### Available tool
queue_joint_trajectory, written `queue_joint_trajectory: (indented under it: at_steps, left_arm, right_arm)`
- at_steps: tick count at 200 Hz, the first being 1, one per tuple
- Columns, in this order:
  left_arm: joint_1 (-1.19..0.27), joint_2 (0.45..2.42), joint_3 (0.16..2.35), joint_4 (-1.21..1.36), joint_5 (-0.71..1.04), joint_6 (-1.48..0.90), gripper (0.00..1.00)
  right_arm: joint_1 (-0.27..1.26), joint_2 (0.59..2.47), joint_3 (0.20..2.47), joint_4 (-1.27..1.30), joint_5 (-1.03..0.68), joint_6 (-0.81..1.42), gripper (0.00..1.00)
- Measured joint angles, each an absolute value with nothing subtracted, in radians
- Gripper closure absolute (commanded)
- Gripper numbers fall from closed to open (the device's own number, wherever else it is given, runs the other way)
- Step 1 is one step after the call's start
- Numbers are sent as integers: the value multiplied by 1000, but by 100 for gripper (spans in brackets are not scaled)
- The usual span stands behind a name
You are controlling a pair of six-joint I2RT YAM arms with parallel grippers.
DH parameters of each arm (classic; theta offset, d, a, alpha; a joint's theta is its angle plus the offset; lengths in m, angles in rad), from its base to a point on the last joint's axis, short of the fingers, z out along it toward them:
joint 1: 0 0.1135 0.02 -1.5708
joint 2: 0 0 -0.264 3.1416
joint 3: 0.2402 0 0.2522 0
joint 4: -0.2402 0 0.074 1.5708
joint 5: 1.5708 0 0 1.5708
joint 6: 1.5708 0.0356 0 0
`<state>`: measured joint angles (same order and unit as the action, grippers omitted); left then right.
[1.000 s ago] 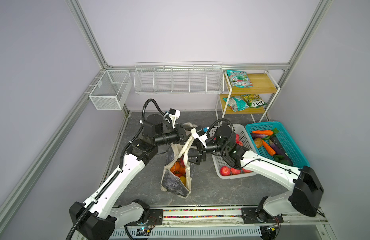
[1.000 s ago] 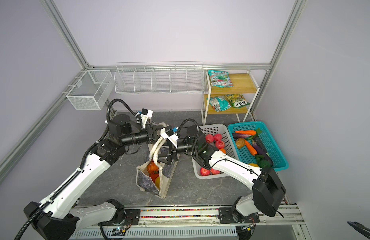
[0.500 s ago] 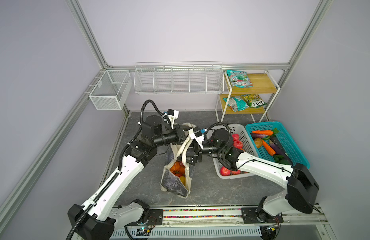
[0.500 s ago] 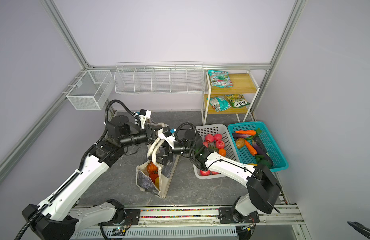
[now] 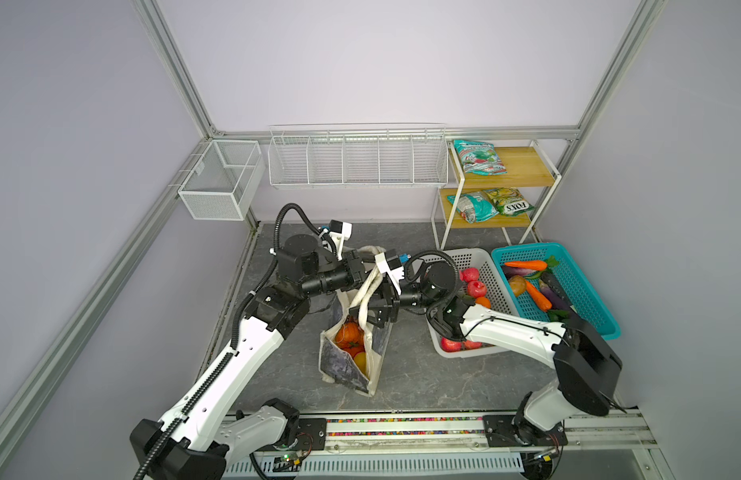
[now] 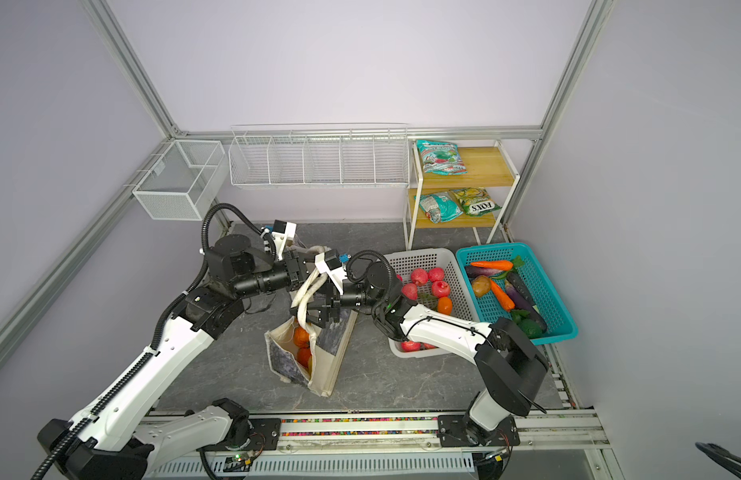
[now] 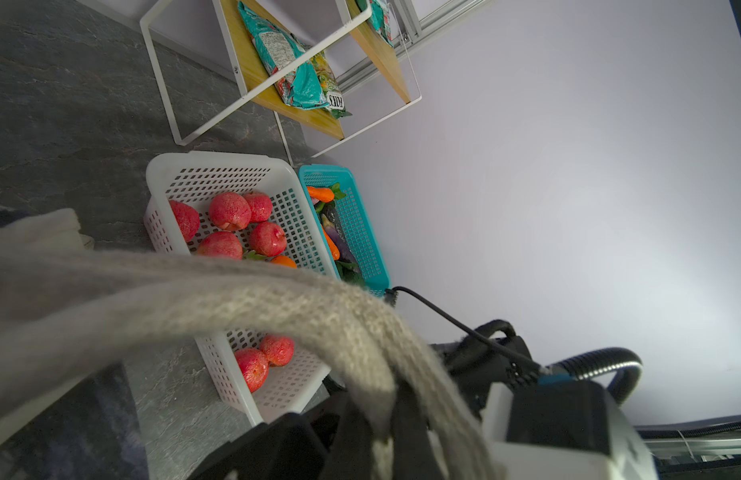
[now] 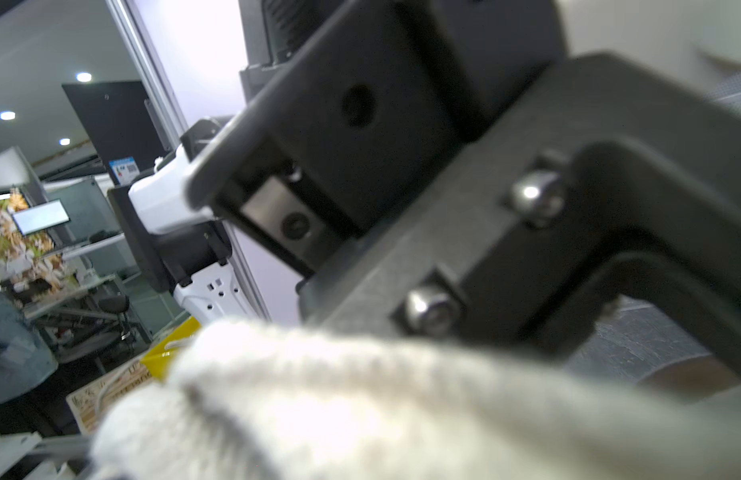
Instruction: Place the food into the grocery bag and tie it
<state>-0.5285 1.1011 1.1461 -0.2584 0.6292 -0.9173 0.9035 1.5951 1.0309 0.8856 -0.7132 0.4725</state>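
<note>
The cream grocery bag [image 5: 370, 374] [image 6: 325, 370] stands open mid-floor, its dark marbled panel [image 5: 339, 365] facing front. Inside it the food shows as orange fruits [image 5: 345, 332] [image 6: 301, 336] and a yellow one [image 5: 360, 359]; anything else in it is hidden. Both loop handles [image 5: 369, 286] [image 6: 307, 293] are pulled up together. My left gripper [image 5: 366, 269] [image 6: 303, 271] [image 7: 381, 449] is shut on the handles [image 7: 277, 307] at their top. Just below, my right gripper [image 5: 379, 311] [image 6: 321, 312] stands open beside the strands. In the right wrist view a blurred handle [image 8: 318, 395] hides its fingers.
A white perforated basket [image 5: 464, 254] [image 7: 219, 160] of red fruit and a teal basket [image 5: 580, 299] [image 7: 360, 232] of vegetables stand right of the bag. A wooden shelf [image 5: 522, 166] with snack packets stands behind them. Wire baskets [image 5: 356, 160] hang on the back wall.
My right gripper has moved left, closer to the raised handles and under the left gripper. The left gripper keeps its hold in about the same place.
</note>
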Motion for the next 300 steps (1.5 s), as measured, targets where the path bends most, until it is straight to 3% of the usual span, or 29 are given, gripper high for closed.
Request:
queue_joint_trajectory:
  at_steps: [38, 67, 127, 224, 300]
  left_arm:
    - [-528, 1094, 1138, -254, 629, -925, 100]
    - [-524, 1085, 1127, -243, 635, -931, 100]
    - [-492, 1066, 1118, -273, 656, -947, 100]
    - [-418, 1044, 1115, -298, 683, -913, 100]
    - [-333, 998, 1097, -344, 725, -903, 100]
  right_arm:
    - [914, 1596, 1013, 914, -661, 487, 31]
    - [918, 1597, 1008, 919, -624, 510, 51]
    - [931, 1601, 1003, 875, -595, 474, 75]
    - [943, 1335, 935, 494, -500, 239, 84]
    - [946, 1273, 934, 239, -364, 91, 88]
